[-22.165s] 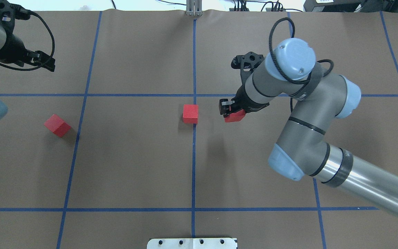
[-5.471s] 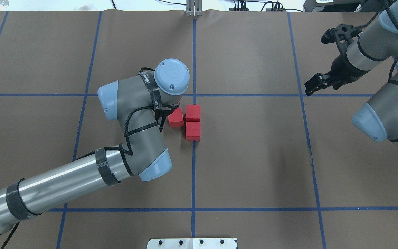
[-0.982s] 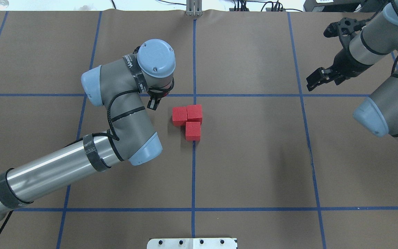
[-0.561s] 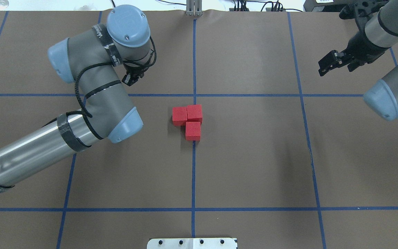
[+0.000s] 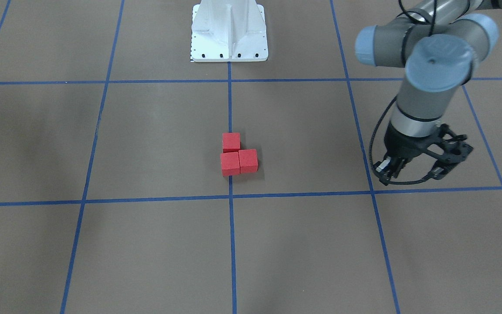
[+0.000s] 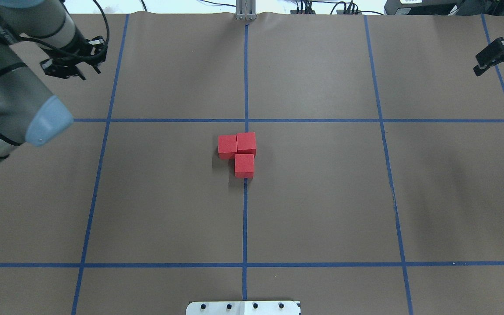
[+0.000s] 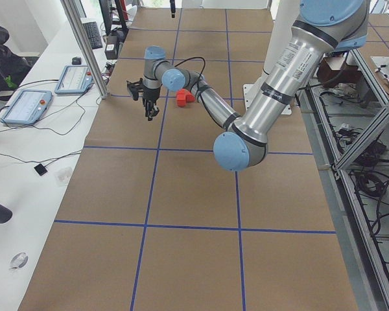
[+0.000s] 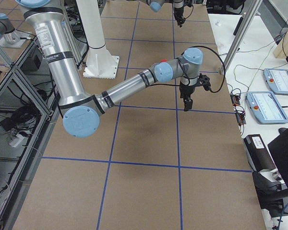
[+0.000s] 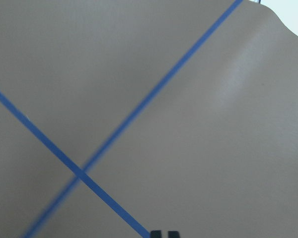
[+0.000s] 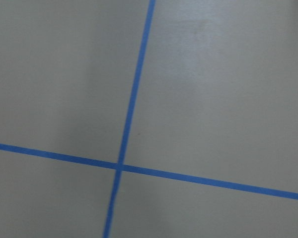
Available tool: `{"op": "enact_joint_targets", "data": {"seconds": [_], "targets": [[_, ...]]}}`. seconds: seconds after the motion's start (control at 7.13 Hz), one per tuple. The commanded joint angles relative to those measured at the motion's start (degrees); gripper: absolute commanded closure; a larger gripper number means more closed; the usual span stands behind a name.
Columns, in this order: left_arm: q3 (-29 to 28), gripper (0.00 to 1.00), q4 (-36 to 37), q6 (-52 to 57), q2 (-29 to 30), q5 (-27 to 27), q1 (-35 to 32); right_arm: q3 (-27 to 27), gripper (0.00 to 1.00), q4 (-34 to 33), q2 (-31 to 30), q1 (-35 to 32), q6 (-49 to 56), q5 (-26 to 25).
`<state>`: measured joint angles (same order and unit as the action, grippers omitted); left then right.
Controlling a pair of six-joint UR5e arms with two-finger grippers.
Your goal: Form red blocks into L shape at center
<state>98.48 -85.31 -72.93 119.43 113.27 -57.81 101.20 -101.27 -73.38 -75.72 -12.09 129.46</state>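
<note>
Three red blocks lie together in an L on the central blue tape line [image 6: 245, 210]: one [image 6: 227, 146] to the left, one [image 6: 246, 143] at the corner, one [image 6: 244, 165] nearer me. They also show in the front view [image 5: 230, 163] and small in the left side view [image 7: 185, 97]. My left gripper [image 6: 69, 72] hangs over the far left of the table, far from the blocks; its fingertips [image 9: 156, 233] stand close together and it holds nothing. My right gripper [image 6: 495, 61] is at the far right edge, open and empty.
The brown surface carries a grid of blue tape lines [image 6: 383, 120]. A white robot base plate [image 6: 243, 307] sits at the near edge. Monitors, tablets and cables lie past the far edge [image 7: 26, 107]. Both wrist views show only bare surface and tape.
Both arms have drawn back from the middle: the left one to the far left, the right one to the far right edge. The three blocks have not moved in the last second.
</note>
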Motion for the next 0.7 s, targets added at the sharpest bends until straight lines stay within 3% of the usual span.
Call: {"op": "enact_joint_targets", "data": {"seconds": [0.0, 0.42, 0.56], "targets": [[2.1, 0.0, -0.3, 29.2, -9.3, 9.9, -11.8, -3.5, 0.01, -0.8, -4.4, -7.8, 10.4, 2.6], [-3.6, 0.0, -0.4, 72.3, -19.1, 13.6, -29.9, -2.9, 0.01, 0.4, -7.7, -10.2, 10.4, 2.5], [-3.9, 0.0, -0.9, 73.9, -21.1, 13.7, -32.5, -3.1, 0.01, 2.5, -8.6, -10.2, 10.9, 2.3]]}}
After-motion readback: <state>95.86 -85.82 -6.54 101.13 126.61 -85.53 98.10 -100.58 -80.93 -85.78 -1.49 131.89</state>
